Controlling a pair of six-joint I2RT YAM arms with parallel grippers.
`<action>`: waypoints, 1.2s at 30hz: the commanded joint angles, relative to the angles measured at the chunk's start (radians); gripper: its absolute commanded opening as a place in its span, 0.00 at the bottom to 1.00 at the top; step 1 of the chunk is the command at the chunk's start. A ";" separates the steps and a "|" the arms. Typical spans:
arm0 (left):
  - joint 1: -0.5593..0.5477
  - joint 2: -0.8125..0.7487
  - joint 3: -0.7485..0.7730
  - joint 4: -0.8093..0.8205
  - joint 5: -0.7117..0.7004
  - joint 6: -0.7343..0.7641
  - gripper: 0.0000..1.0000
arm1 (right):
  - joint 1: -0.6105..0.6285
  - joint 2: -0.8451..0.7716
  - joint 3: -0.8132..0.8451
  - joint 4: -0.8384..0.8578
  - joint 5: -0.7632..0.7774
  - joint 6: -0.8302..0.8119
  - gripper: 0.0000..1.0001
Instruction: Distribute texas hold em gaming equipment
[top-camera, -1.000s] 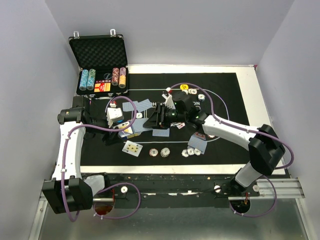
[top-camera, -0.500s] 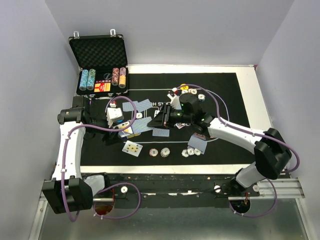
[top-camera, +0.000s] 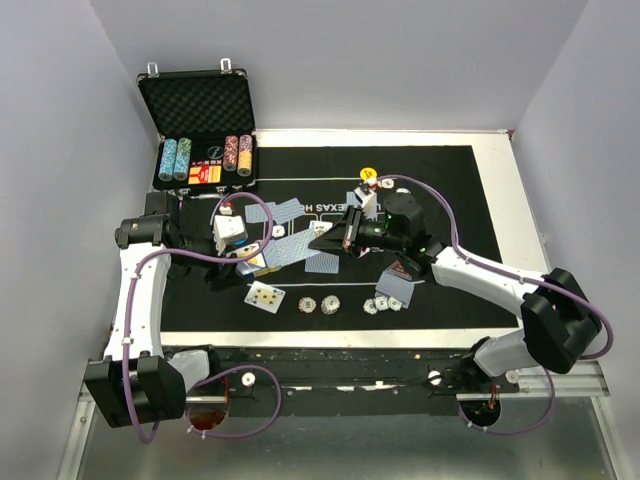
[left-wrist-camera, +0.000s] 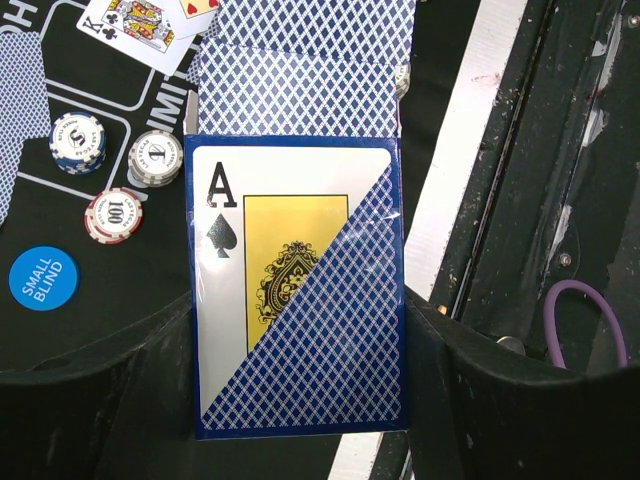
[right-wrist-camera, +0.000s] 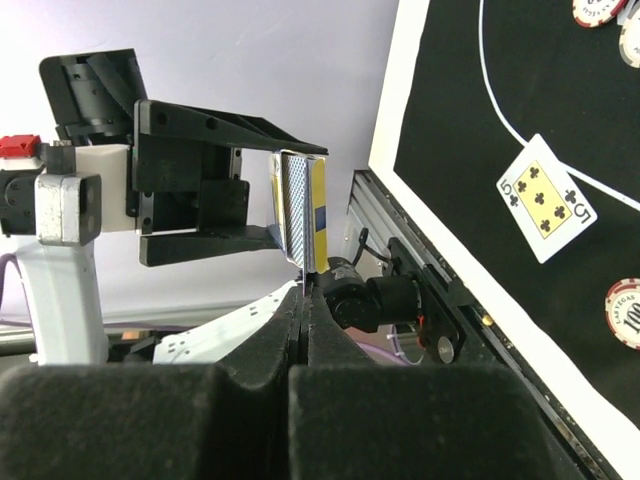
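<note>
Near the left edge of the mat (top-camera: 455, 170), left gripper (left-wrist-camera: 298, 320): clamping the deck of blue-backed playing cards (left-wrist-camera: 300, 230) by its long sides.
Right gripper (right-wrist-camera: 303, 292): fingers pressing together to the right of that deck; any pinched card, cannot tell.
Handling: cards seeming light, slick, bendy; pinching a corner looking safest.

table (top-camera: 508, 200) | white top is carrying two things | mat (top-camera: 460, 165) is covering most of it, leaving a white border | case (top-camera: 197, 105) is standing open at far-left corner
</note>
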 joint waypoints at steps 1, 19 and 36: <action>-0.003 -0.009 0.022 -0.274 0.061 0.007 0.00 | -0.017 -0.032 -0.029 0.078 -0.031 0.041 0.01; -0.004 -0.003 0.023 -0.273 0.062 0.005 0.00 | -0.135 -0.059 -0.152 -0.093 0.043 -0.118 0.01; 0.077 0.064 -0.121 0.014 -0.071 -0.123 0.00 | -0.112 0.316 -0.072 -0.047 0.273 -0.292 0.01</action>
